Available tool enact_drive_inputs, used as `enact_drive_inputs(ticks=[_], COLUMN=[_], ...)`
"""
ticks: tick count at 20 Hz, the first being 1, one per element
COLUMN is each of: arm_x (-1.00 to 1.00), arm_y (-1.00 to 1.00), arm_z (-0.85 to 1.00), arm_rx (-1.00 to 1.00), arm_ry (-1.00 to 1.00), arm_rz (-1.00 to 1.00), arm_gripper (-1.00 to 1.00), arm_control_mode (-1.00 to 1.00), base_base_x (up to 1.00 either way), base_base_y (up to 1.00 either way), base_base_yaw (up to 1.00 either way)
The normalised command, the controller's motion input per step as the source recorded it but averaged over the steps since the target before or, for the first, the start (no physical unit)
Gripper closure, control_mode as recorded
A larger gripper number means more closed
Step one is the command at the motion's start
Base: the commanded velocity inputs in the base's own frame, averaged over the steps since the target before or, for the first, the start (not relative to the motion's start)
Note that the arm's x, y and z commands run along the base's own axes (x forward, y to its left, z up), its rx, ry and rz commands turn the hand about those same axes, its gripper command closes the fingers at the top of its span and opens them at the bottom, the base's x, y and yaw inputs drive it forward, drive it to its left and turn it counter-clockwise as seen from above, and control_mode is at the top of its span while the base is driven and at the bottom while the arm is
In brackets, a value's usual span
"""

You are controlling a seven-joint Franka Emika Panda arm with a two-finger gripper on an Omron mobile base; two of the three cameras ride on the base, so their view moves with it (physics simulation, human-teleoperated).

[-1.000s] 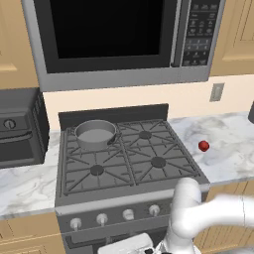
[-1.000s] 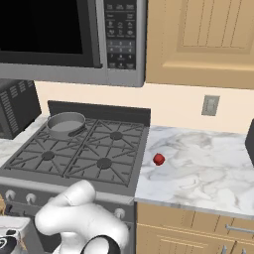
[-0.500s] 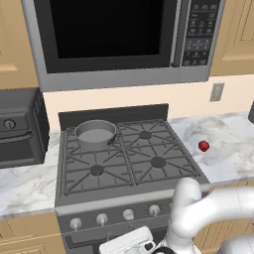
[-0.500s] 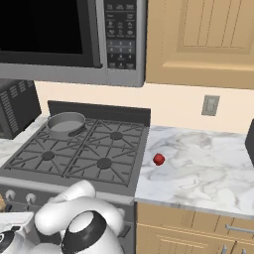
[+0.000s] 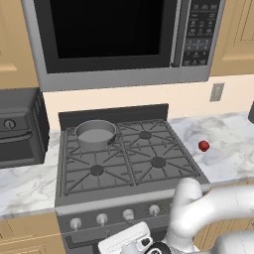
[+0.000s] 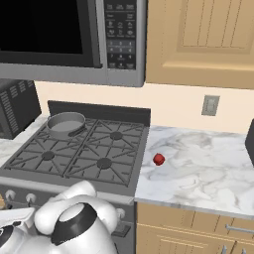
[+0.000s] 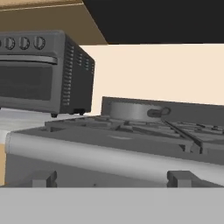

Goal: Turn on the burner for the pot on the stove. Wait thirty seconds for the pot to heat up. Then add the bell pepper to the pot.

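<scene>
The stove (image 5: 124,163), a dark grey gas range with four round burners under black grid grates, has a row of pale round front knobs (image 5: 101,219) on its face, and that row is the nearest thing to the two-finger gripper (image 7: 112,179). In the hand view the gripper sits low in front of the range, its two dark tips well apart with nothing between them, so the jaws stand wide open and empty.

The step in hand appears to be lighting the burner under the pot. To do it well, the hand should rise to the knob row and pick the knob that governs the rear left burner; which knob that is cannot be told from here, so approach squarely and close gently before twisting.

Farther back, the small round grey metal pot (image 5: 94,134) with a short dark side handle rests on the rear left grate, just before the raised back panel (image 5: 114,113).

Off to the right, the small rounded red bell pepper (image 5: 203,146) lies on the white marbled counter (image 5: 228,144), well apart from the pot.
</scene>
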Motion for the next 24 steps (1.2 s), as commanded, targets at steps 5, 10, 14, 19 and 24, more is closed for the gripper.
enact_drive_inputs(ticks=[5,10,14,19,24], arm_x=[0.11,0.13,0.08,0.04,0.08], arm_y=[0.00,0.03,0.09,0.16,0.16], arm_z=[-0.09,-0.15,-0.20,-0.25,-0.18], arm_rx=[0.00,0.00,0.00,0.00,0.00], arm_ry=[-0.01,0.00,0.00,0.00,0.00], arm_rz=[0.00,0.00,0.00,0.00,0.00], arm_gripper=[-1.00,-1.00,-1.00,-1.00,-1.00], arm_control_mode=[-1.00,-1.00,-1.00,-1.00,-1.00], base_base_x=[0.00,0.00,0.00,0.00,0.00], base_base_y=[0.00,0.00,0.00,0.00,0.00], base_base_yaw=[0.00,0.00,0.00,0.00,0.00])
